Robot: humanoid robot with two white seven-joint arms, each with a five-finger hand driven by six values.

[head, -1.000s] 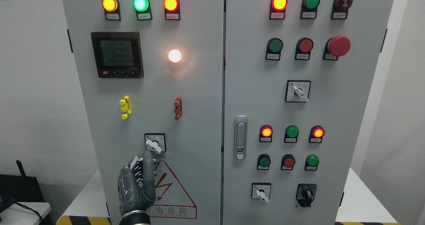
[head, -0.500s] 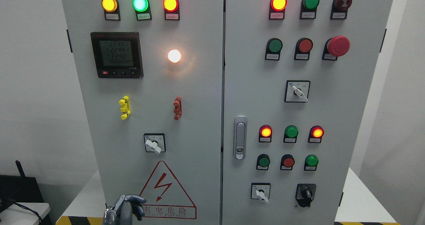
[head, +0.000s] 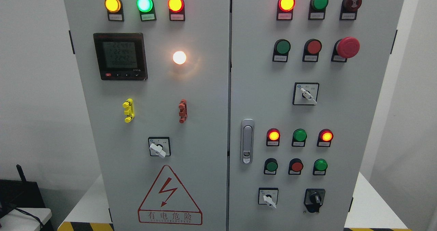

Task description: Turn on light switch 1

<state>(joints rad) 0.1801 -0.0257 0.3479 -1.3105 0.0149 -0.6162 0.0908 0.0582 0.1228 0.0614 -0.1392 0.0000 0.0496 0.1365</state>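
Note:
A grey two-door control cabinet (head: 205, 115) fills the head view. On its left door, a white rotary switch (head: 158, 149) sits in a black-framed square above the red warning triangle (head: 169, 197). Its white lever points down to the right. Above it, a round white lamp (head: 179, 57) glows brightly on the left door. Neither of my hands shows in the frame.
The left door carries three lit pilot lamps (head: 144, 3), a digital meter (head: 121, 56), a yellow clip (head: 128, 110) and a red clip (head: 183, 111). The right door has push buttons, a red emergency stop (head: 347, 47), more rotary switches (head: 306, 94) and a door handle (head: 247, 141).
My left hand, raised just under the white rotary switch a second ago, dropped to the bottom edge and has now left the view. The panel lamps look unchanged.

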